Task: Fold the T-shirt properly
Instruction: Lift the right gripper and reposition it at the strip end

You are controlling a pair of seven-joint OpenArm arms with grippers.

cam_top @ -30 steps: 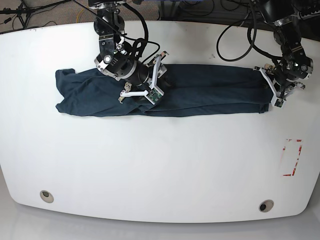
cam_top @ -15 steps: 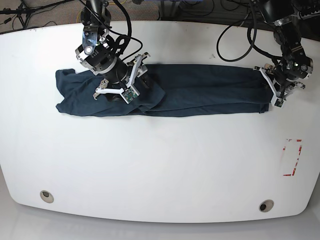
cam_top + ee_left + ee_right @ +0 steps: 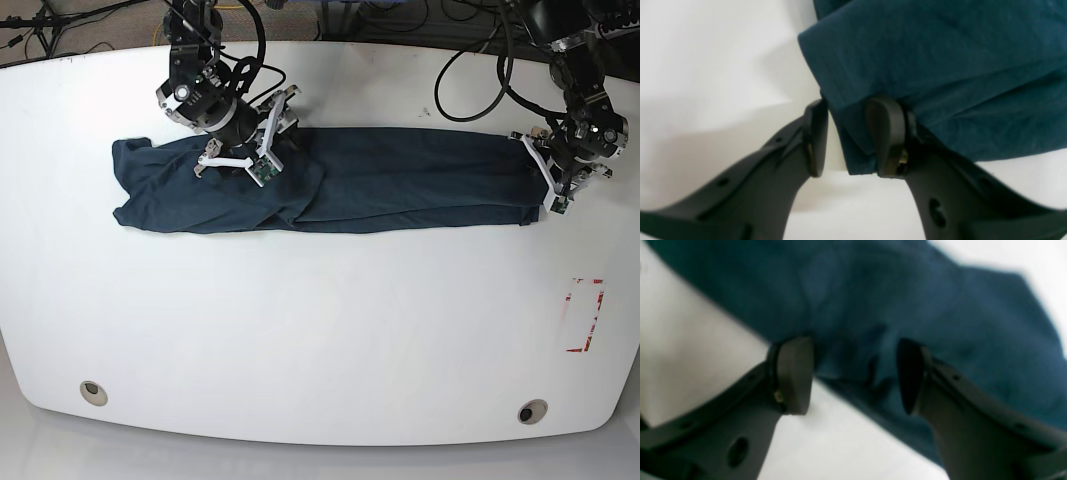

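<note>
The dark navy T-shirt (image 3: 400, 180) lies as a long folded strip across the far half of the white table (image 3: 320, 330). My right gripper (image 3: 250, 160) is low over the strip's left part. In the right wrist view its fingers (image 3: 795, 373) stand wide apart, open, with rumpled shirt cloth (image 3: 907, 300) behind them. My left gripper (image 3: 548, 190) sits at the strip's right end. In the left wrist view it (image 3: 850, 140) is open, straddling the shirt's folded corner (image 3: 940, 66); cloth lies against one finger (image 3: 887, 140), and a sliver of table shows beside the other.
A red-marked rectangle (image 3: 585, 315) is on the table at the right. Two round holes (image 3: 92, 392) (image 3: 532, 411) sit near the front edge. Black cables (image 3: 470, 90) trail over the back edge behind both arms.
My right gripper has moved left and slightly back along the strip, from near its middle toward its left part; the cloth there is rumpled differently. The left arm has stayed put.
</note>
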